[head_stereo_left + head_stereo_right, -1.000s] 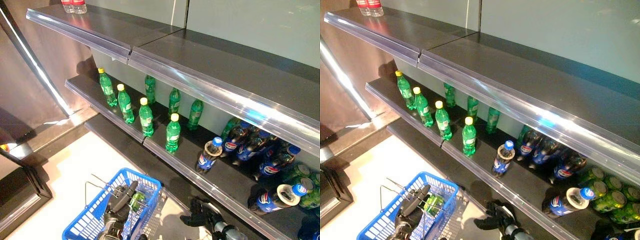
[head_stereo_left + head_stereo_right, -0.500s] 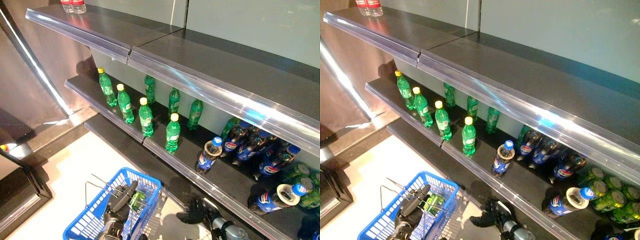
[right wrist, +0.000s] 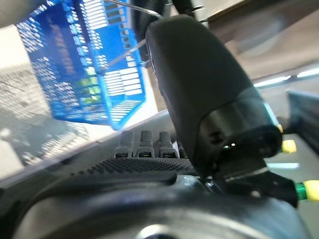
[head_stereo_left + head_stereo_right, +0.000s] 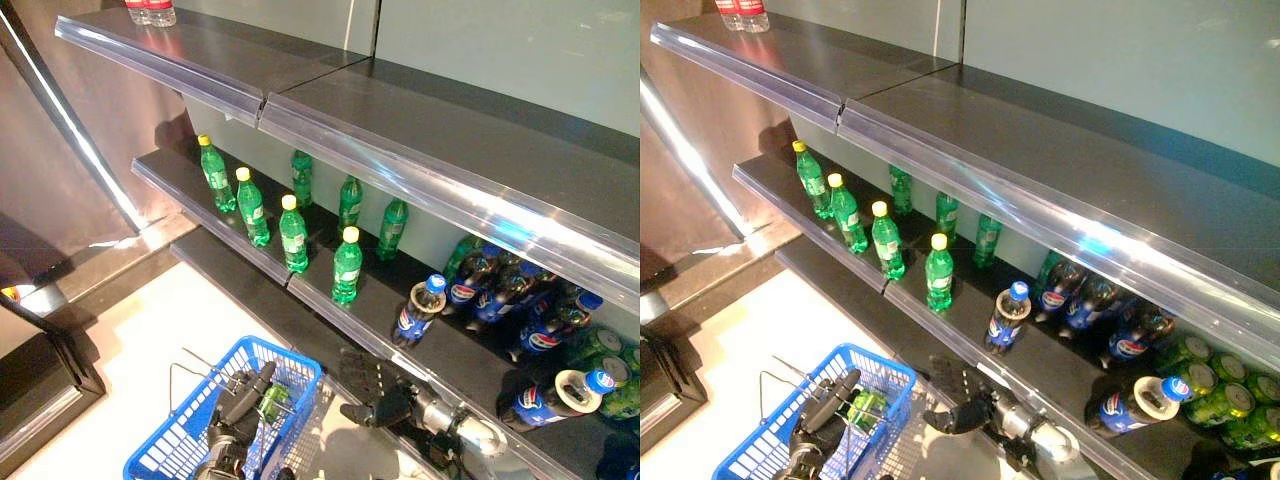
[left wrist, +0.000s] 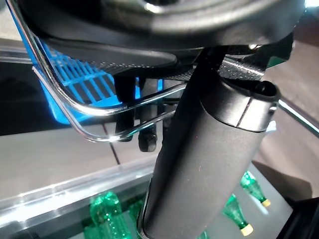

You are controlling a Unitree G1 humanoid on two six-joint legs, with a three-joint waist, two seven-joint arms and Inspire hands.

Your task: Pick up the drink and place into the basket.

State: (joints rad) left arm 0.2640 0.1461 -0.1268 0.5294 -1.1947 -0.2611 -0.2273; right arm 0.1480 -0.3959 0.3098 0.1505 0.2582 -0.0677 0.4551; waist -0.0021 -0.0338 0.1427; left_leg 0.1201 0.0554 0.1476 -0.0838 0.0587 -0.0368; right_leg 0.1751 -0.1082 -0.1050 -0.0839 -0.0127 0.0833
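The blue basket [image 4: 293, 361] hangs at the lower left, and my left hand [image 4: 236, 421] is shut on its thin wire handles [image 5: 75, 106]. A green drink [image 4: 272, 400] lies inside it. My right hand [image 4: 374, 388] is open and empty, fingers [image 3: 144, 143] straight, just in front of the lower shelf's edge and right of the basket. Green bottles with yellow caps [image 4: 346, 265] stand in a row on the middle shelf. Dark bottles with blue labels [image 4: 418, 309] stand to their right, the nearest just above my right hand.
The shelf unit has clear front rails [image 4: 400, 160]. Red-labelled bottles [image 4: 147, 10] stand on the top shelf at the far left. Green cans [image 4: 602, 347] lie at the far right. A dark stand [image 4: 45, 372] is at the left over pale floor [image 4: 150, 330].
My right hand has risen from the bottom edge and moved left, up to the lower shelf's front edge. The blue basket and left hand have stayed put.
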